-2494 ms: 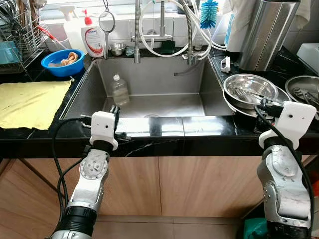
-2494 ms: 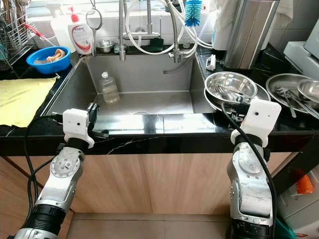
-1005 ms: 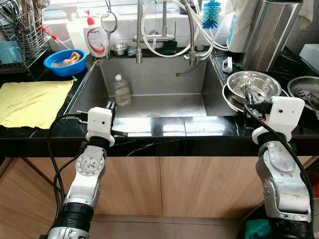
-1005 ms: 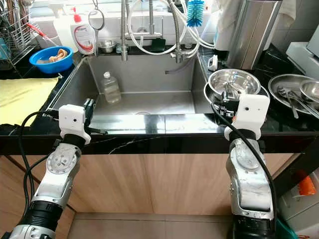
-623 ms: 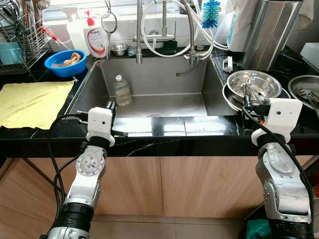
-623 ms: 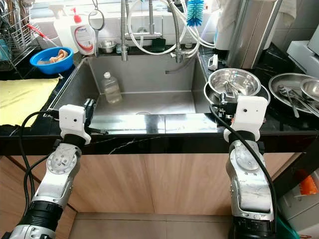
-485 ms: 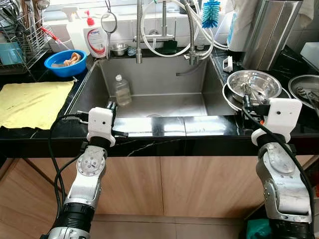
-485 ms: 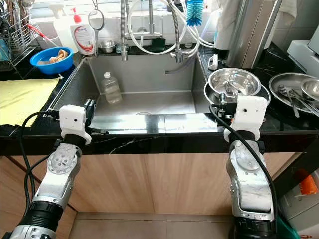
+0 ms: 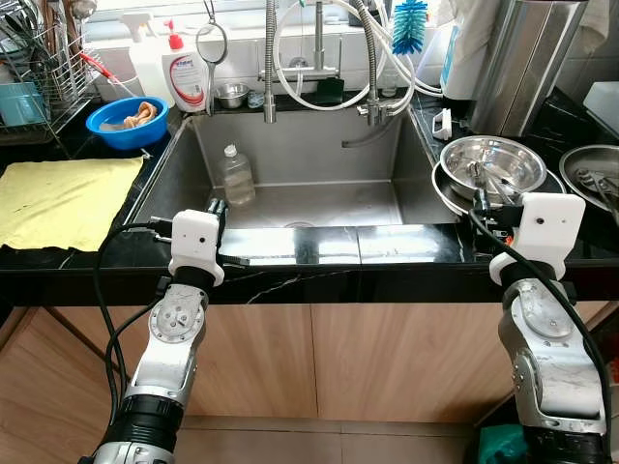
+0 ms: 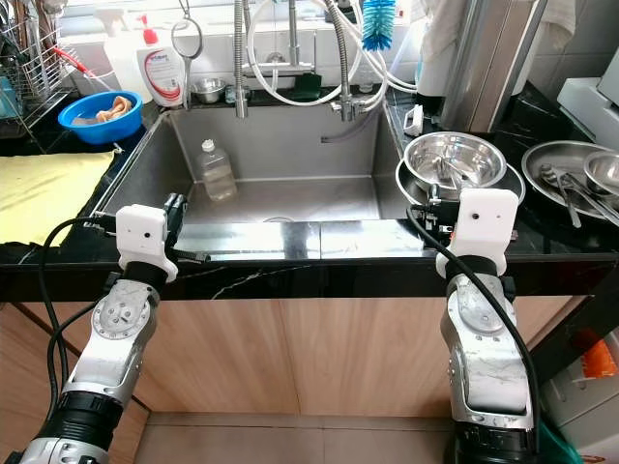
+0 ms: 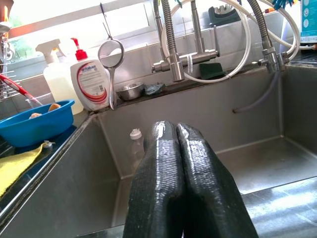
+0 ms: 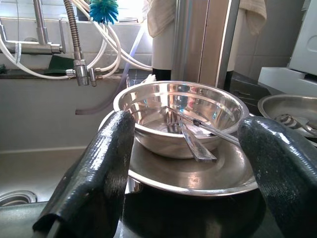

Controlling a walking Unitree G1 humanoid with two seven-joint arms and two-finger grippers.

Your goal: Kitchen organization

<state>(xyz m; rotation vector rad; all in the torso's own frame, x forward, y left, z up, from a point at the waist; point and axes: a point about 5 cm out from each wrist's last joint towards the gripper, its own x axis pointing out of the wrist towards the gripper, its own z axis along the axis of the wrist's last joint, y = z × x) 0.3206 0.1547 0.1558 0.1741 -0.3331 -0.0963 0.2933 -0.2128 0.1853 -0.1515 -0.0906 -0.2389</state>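
A steel bowl (image 9: 491,162) holding cutlery (image 12: 190,133) sits on a steel plate (image 12: 188,171) on the black counter right of the sink. My right gripper (image 12: 185,163) is open at the counter's front edge, its fingers (image 12: 99,168) spread wide just short of the plate and bowl. My left gripper (image 11: 177,131) is shut and empty, held over the front left rim of the sink (image 9: 300,242). A clear plastic bottle (image 9: 235,175) stands inside the sink basin at the left.
A yellow cloth (image 9: 58,198) lies on the left counter, with a blue bowl (image 9: 126,118) and soap bottles (image 9: 187,72) behind. Taps and hoses (image 9: 319,48) hang over the sink's back. More steel dishes (image 9: 590,174) and a tall steel bin (image 9: 517,58) stand on the right.
My right gripper has moved slightly left at the same height. The left arm has stayed in place.
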